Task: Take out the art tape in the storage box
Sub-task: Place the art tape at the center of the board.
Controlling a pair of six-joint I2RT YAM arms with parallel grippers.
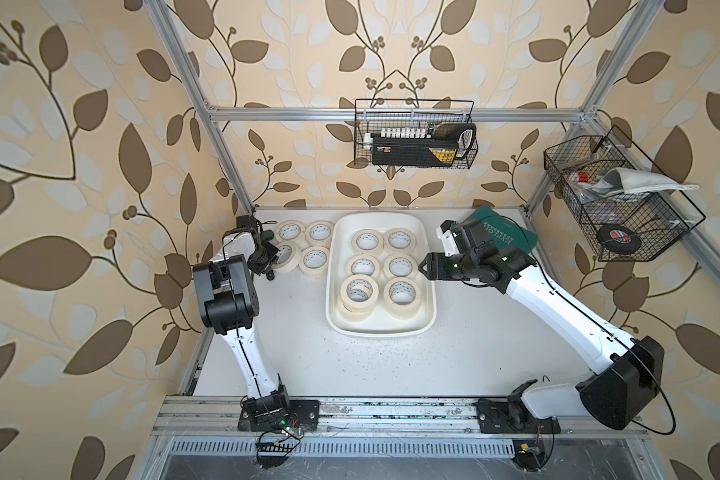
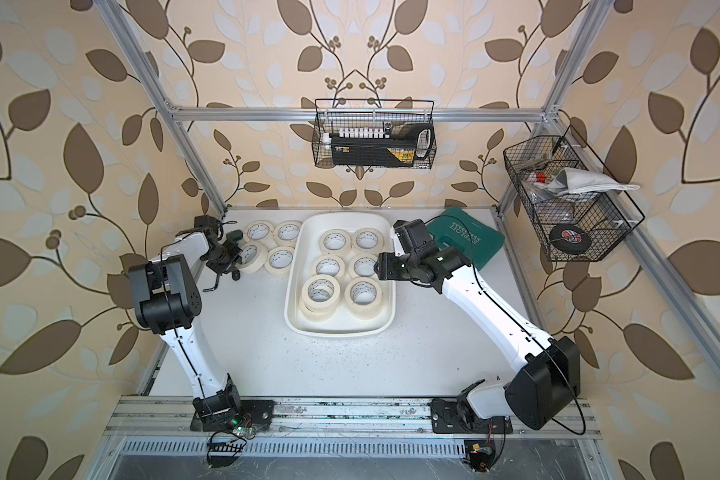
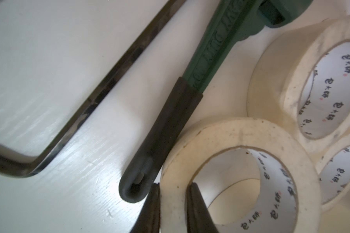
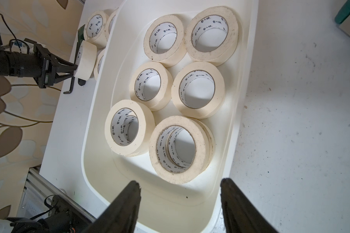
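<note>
The storage box (image 1: 381, 330) is a shallow white tub in the middle of the table, and several cream art tape rolls (image 1: 404, 311) lie in it, some stacked. My left gripper (image 3: 174, 185) is shut on the wall of one art tape roll (image 3: 230, 133), one finger outside the ring and one inside. It holds the roll tilted, left of the box, beside three rolls (image 1: 313, 274) lying on the table. My right gripper (image 4: 180, 182) stands open and empty at the box's right rim (image 4: 249, 60), facing the rolls inside.
A green wrench with a black handle (image 3: 210, 60) and a bent hex key (image 3: 89, 105) lie right by the held roll. A teal case (image 1: 508, 237) sits behind the right arm. Wire baskets hang at the back (image 1: 414, 133) and right (image 1: 616, 208).
</note>
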